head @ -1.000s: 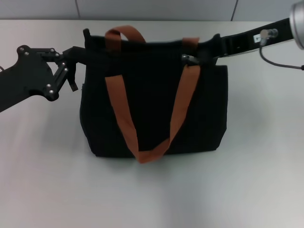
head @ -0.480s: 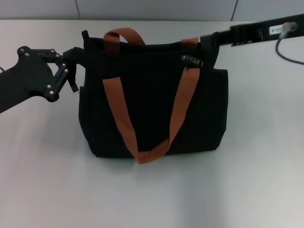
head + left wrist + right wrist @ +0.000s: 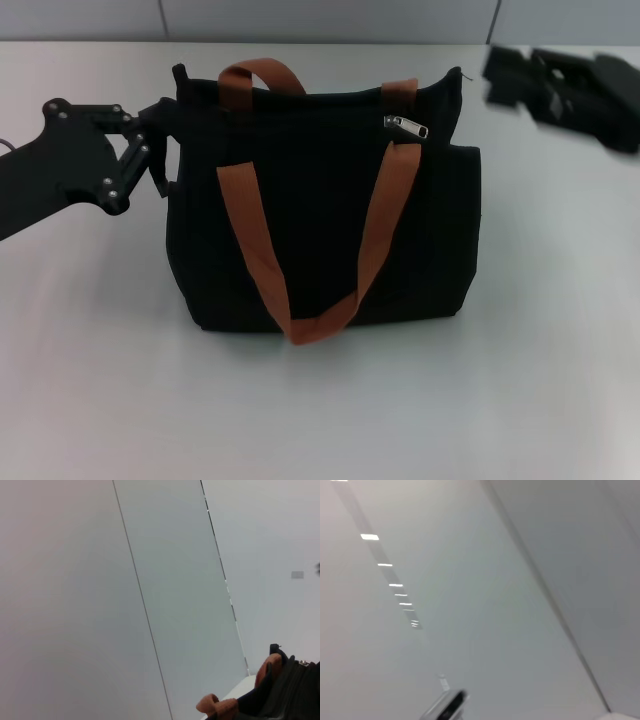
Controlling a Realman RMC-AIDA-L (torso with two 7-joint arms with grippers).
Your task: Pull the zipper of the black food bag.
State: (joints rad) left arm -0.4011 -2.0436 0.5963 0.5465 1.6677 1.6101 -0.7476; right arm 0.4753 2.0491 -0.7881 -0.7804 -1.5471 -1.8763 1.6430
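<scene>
Now my right gripper (image 3: 520, 85) has pulled away from the black food bag (image 3: 320, 200) and sits blurred at the far right, so I cannot tell how it stands. The zipper (image 3: 406, 125) hangs free near the bag's top right. My left gripper (image 3: 165, 130) still pinches the bag's upper left corner.

Pale grey table (image 3: 400, 400); grey panelled wall (image 3: 330, 20) behind, thin vertical seams.
</scene>
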